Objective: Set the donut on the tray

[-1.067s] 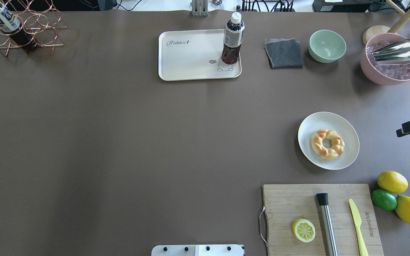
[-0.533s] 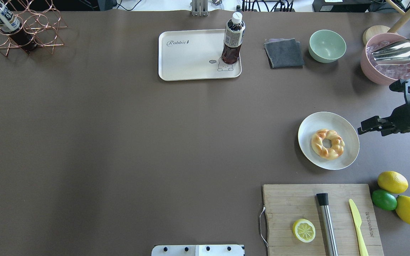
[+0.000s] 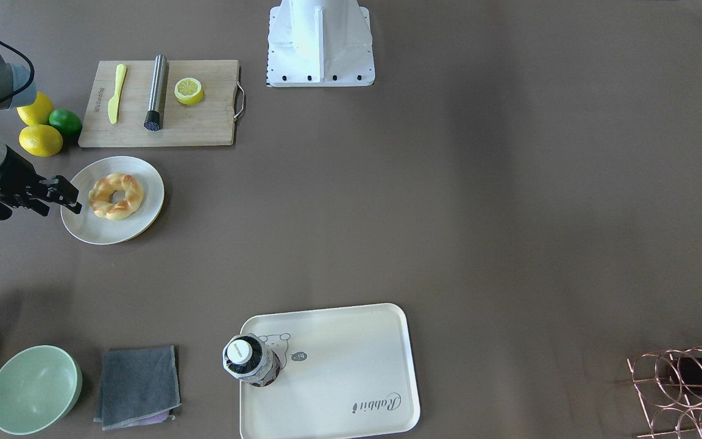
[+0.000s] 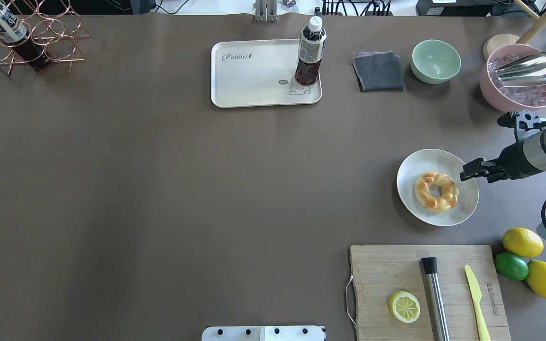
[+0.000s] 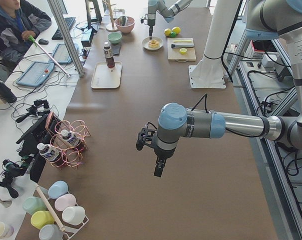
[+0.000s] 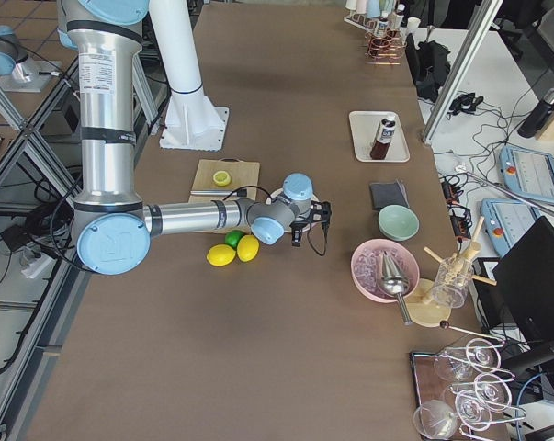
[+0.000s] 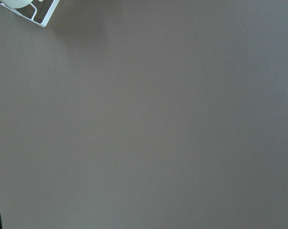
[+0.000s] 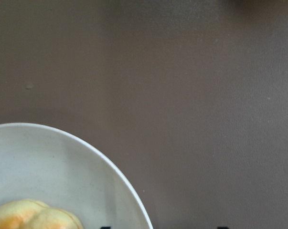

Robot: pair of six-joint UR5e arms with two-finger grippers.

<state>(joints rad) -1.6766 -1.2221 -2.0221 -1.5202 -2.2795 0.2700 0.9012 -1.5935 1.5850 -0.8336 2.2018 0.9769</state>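
Overhead exterior shows the right claw (image 4: 466, 171) spread wide, empty, above the plate (image 4: 410, 168) rim near the donut (image 4: 436, 191).

The right end effector (image 4: 465, 172) has advanced inward from the right edge of the table (image 4: 206, 189). Its tips now stand at the right rim of the plate (image 4: 413, 166), short of the donut (image 4: 436, 191).

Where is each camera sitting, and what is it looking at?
Front-facing: across the table, looking down; right hand by the plate.
Overhead: from behind, looking down; right arm.
Left side: table's end; left hand near.
Right side: opposite end; right arm near.
Left wrist: bare table only.
Right wrist: plate rim, donut edge.
Shared: first two both show the donut.
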